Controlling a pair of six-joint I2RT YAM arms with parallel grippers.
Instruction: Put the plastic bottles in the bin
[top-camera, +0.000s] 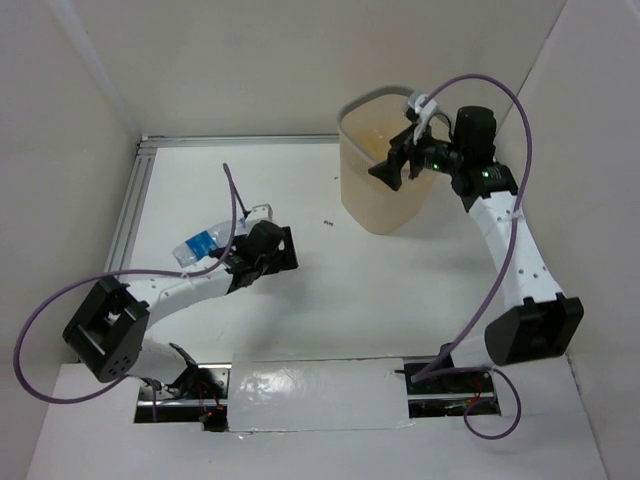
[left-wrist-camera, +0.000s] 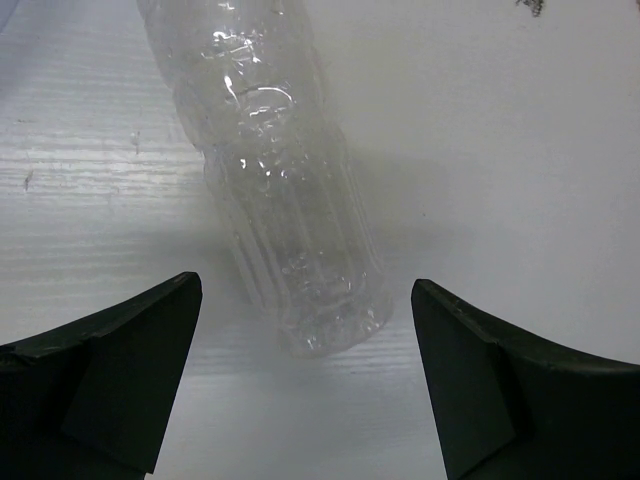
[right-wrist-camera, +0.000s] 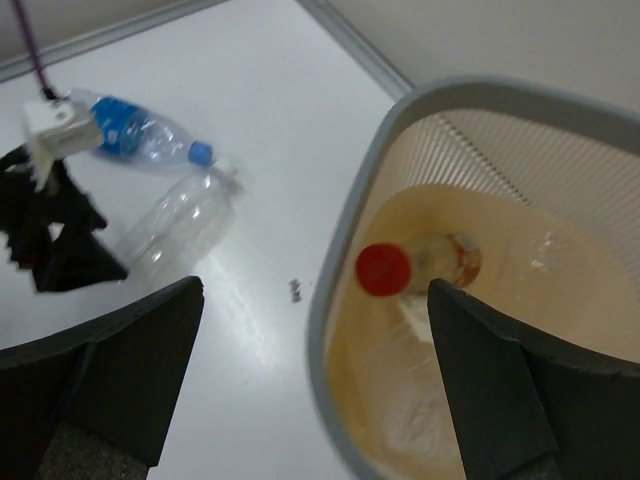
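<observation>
Left gripper (left-wrist-camera: 305, 290) wide apart, empty, straddling clear bottle (left-wrist-camera: 280, 200), right gripper (right-wrist-camera: 315, 290) spread empty over bin (right-wrist-camera: 338, 250), red-capped bottle (right-wrist-camera: 385, 268) inside.

Enclosed work cell, overhead view: a flat white table top (top-camera: 330, 300), faintly grained like painted wood in the close view, is bounded by a silver aluminium rail (top-camera: 133, 215) along its left and far edges. A plain off-white left wall panel (top-camera: 60, 130), a matching back wall panel (top-camera: 280, 60) and a right wall panel (top-camera: 595, 150) rise around it and meet at sharp corners. A white board (top-camera: 320, 450) covers the near edge, with a glossy silvery strip (top-camera: 315, 385) across its middle. A small dark speck (top-camera: 327, 222) lies on the table top. Lighting is soft and even, with faint, blurred shadows
</observation>
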